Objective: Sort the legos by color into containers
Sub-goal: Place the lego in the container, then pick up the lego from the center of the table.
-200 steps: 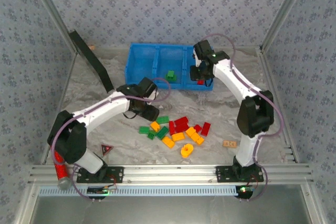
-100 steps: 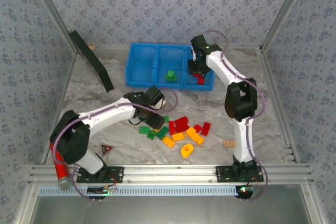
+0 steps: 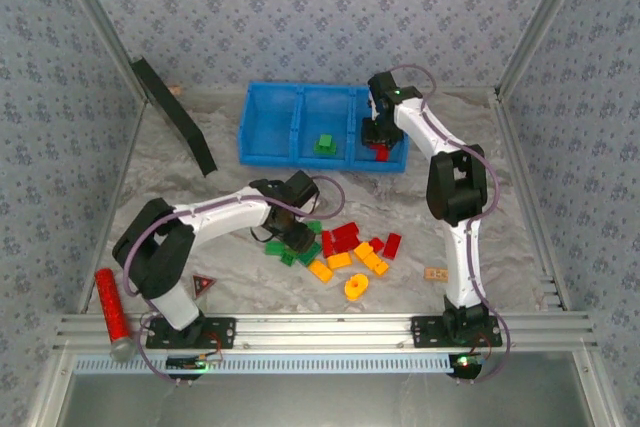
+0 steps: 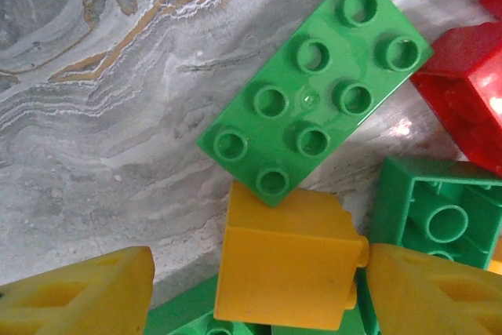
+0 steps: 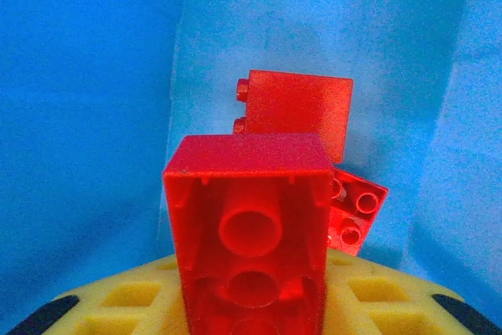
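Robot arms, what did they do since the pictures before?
The left tool slid nearer and rightward onto the loose legos and now hangs open around a yellow brick. The right tool stayed over the blue bin's right compartment, a red brick still between its fingers, while its arm folded in. Nothing was grabbed or dropped. The pile and the binned green brick stayed put.

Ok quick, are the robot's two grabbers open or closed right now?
Left gripper: open, jaws either side of a yellow brick, not clamped.
Right gripper: part open and opening around a red brick over the blue bin.
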Motion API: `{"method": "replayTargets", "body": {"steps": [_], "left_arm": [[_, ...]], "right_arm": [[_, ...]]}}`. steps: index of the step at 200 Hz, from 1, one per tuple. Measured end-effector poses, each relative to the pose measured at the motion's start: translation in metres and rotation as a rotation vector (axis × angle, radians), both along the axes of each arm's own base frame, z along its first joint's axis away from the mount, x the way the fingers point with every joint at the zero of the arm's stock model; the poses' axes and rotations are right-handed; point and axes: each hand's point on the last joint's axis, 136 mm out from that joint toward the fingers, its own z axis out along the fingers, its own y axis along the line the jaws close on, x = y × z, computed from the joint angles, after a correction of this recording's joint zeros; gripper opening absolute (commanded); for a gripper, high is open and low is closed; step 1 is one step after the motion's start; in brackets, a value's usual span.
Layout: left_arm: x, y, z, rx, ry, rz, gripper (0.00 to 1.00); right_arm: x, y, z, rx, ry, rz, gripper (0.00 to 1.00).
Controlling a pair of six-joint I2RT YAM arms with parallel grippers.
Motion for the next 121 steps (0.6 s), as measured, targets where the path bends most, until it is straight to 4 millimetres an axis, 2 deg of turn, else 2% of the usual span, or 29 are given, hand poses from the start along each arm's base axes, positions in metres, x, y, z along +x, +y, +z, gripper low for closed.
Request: {"method": "replayTargets", "body": {"steps": [57,84,106,121], "left_arm": [[0.0,-0.003,-0.006,-0.001,0.009,-0.003,0.72],[0.0,-0.005,-0.007,-0.011,0.016,-0.005,0.67],[0.001,-0.008,-0.013,-0.013,0.024,-0.003,0.58],[-0.001,-0.007,-0.023,0.007,0.048,0.001,0.54]], "right_arm": [[0.001,0.0,0.002,0.001,-0.005,0.001,0.49],[0.0,0.0,0.005,0.002,-0.009,0.001,0.49],[-0.012,-0.003,0.014,0.003,-0.012,0.002,0.51],[-0.027,-0.007,0.029,0.006,-0.022,0.003,0.53]]}}
